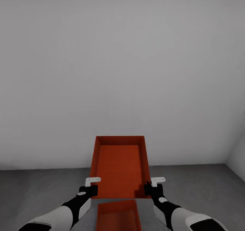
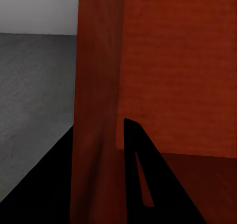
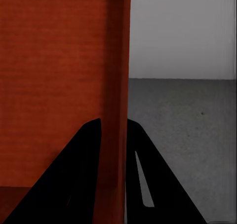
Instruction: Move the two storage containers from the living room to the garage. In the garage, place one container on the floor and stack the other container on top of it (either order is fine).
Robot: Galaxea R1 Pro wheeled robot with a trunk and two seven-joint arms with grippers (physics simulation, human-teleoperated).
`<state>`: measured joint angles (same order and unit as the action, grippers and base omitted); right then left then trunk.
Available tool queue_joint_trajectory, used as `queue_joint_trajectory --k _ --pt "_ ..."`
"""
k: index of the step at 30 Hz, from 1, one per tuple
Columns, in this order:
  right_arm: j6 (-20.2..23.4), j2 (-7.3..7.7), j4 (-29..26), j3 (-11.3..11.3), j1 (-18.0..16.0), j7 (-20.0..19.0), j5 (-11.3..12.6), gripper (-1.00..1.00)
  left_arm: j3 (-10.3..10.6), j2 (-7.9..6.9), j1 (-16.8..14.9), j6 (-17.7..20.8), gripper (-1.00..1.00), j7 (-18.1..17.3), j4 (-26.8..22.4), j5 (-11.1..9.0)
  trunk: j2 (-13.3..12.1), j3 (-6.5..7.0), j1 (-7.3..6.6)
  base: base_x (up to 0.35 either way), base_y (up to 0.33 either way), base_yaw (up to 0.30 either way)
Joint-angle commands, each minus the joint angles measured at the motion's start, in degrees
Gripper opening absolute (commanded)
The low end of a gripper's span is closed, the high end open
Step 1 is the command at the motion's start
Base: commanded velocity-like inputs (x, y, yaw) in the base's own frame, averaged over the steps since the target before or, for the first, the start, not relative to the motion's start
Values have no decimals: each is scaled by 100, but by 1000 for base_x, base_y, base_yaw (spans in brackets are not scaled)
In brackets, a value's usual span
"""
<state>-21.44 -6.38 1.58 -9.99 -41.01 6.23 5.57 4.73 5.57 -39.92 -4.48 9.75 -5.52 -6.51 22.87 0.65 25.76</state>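
One orange-red storage container (image 1: 119,168) hangs level above the dark grey garage floor (image 1: 41,190), open side up and empty. My left gripper (image 1: 89,187) is shut on the near end of its left wall, and my right gripper (image 1: 152,186) is shut on the near end of its right wall. In the left wrist view the thin wall (image 2: 98,85) runs between the two black fingers (image 2: 136,164). The right wrist view shows the other wall (image 3: 114,75) pinched the same way between its fingers (image 3: 79,169). A second storage container (image 1: 117,217) shows lower down, close to my trunk.
A plain white wall (image 1: 122,71) stands straight ahead, close behind the held container. It meets another wall in a corner at the right (image 1: 234,156). Bare grey floor (image 3: 187,125) stretches on both sides.
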Motion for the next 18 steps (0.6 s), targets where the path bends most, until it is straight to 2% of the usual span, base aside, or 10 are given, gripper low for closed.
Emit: queue_joint_trajectory --k 1,6,18 --pt "-53 5 27 68 -4 36 242 -100 -333 -4 -7 -27 -100 97 -11 1 6 -7 2 0 0 -228" --pt "-53 5 27 64 -4 36 242 -100 -333 -4 -7 -27 -100 97 -11 1 6 -35 2 0 0 -157" --pt "-53 5 27 66 -3 36 242 -100 -333 -4 -7 -27 -100 97 -11 1 6 -129 2 0 0 -10"
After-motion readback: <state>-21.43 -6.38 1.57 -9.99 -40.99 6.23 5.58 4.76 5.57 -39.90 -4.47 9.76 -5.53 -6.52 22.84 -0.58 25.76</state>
